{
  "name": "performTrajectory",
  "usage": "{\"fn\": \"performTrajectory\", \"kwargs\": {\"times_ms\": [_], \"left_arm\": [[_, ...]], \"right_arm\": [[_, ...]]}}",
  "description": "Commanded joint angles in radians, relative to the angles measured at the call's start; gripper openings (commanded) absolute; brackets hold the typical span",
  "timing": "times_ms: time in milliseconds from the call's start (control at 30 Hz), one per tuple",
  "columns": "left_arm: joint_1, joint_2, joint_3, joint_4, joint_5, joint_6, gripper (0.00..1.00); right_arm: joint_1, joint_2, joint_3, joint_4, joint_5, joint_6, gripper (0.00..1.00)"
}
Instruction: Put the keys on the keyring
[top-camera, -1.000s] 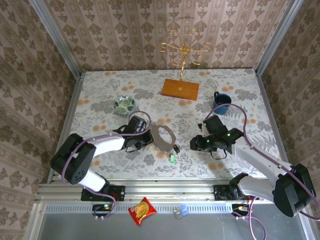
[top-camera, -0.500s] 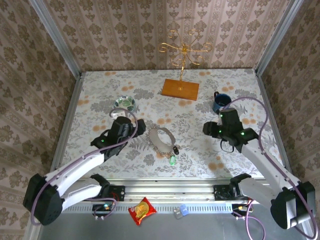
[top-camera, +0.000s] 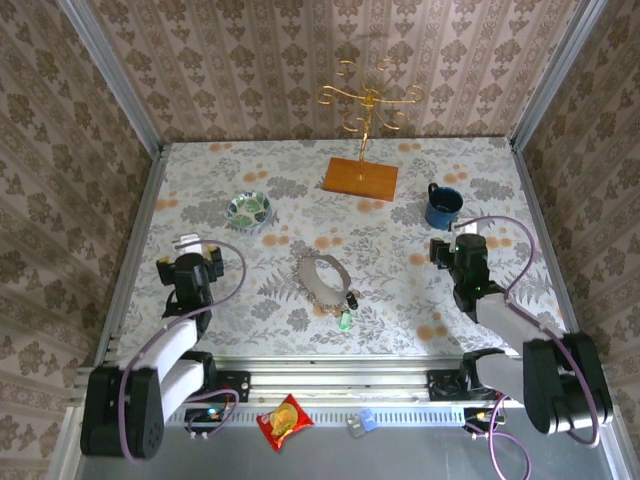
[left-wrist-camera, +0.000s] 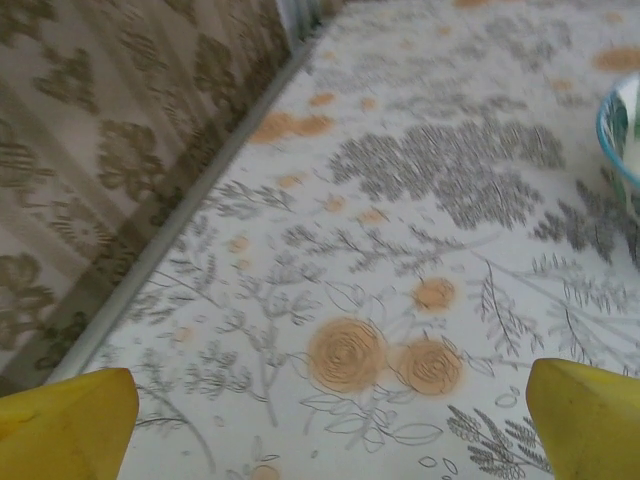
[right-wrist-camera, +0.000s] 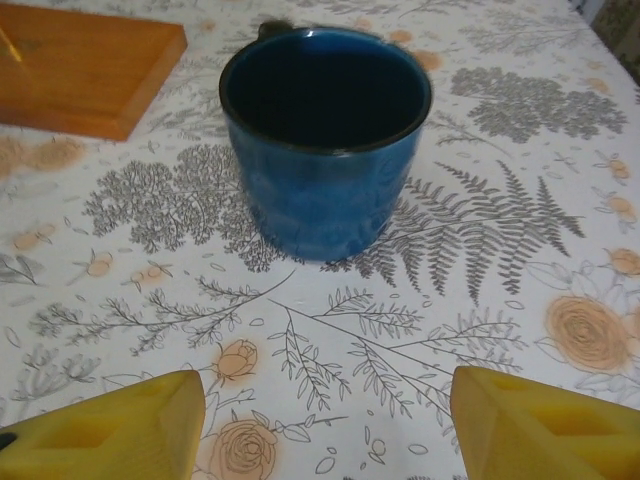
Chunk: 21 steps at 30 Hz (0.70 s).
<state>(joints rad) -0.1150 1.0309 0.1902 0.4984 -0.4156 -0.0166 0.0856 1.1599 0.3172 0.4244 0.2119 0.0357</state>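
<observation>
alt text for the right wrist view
A dark blue mug stands upright on the floral table, straight ahead of the open right gripper, whose yellow fingers sit at the bottom corners with nothing between them. The corner of a wooden board lies at upper left.

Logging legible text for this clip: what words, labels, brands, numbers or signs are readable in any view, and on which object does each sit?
None can be read.
Print on the red snack packet: too small to read.
The blue mug: no lettering on the side that shows.
The small blue and white item beside the packet: too small to tell whether it carries any text.
</observation>
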Motion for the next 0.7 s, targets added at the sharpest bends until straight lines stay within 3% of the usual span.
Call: {"fn": "performTrajectory", "kwargs": {"times_ms": [0, 100, 167, 233, 267, 333, 433, 567, 667], "left_arm": [[0.012, 0.142, 0.006, 0.324, 0.156, 0.082, 1.00], [0.024, 0.317, 0.038, 0.532, 0.211, 0.103, 1.00], [0.041, 0.435, 0.076, 0.578, 0.249, 0.096, 1.00], [0.044, 0.561, 0.087, 0.684, 0.298, 0.121, 1.00], [0.043, 0.557, 0.088, 0.695, 0.300, 0.124, 1.00], [0.057, 0.512, 0.126, 0.526, 0.306, 0.084, 1.00], [0.061, 0.519, 0.184, 0.438, 0.185, 0.040, 1.00], [-0.002, 0.547, 0.117, 0.619, 0.164, 0.132, 1.00], [-0.014, 0.553, 0.114, 0.639, 0.121, 0.132, 1.00]], "right_arm": [[-0.028, 0.102, -0.019, 0.367, -0.069, -0.070, 0.68], [-0.072, 0.182, 0.011, 0.430, -0.177, -0.013, 0.68], [-0.081, 0.275, 0.017, 0.487, -0.197, -0.008, 0.68], [-0.082, 0.379, -0.006, 0.639, -0.208, -0.007, 0.68], [-0.082, 0.393, -0.003, 0.643, -0.210, -0.008, 0.68], [-0.086, 0.352, 0.034, 0.502, -0.215, -0.008, 0.69], [-0.086, 0.366, 0.086, 0.418, -0.182, 0.005, 0.70], [-0.084, 0.371, 0.091, 0.430, -0.176, 0.006, 0.71], [-0.084, 0.370, 0.092, 0.423, -0.176, 0.006, 0.76]]}}
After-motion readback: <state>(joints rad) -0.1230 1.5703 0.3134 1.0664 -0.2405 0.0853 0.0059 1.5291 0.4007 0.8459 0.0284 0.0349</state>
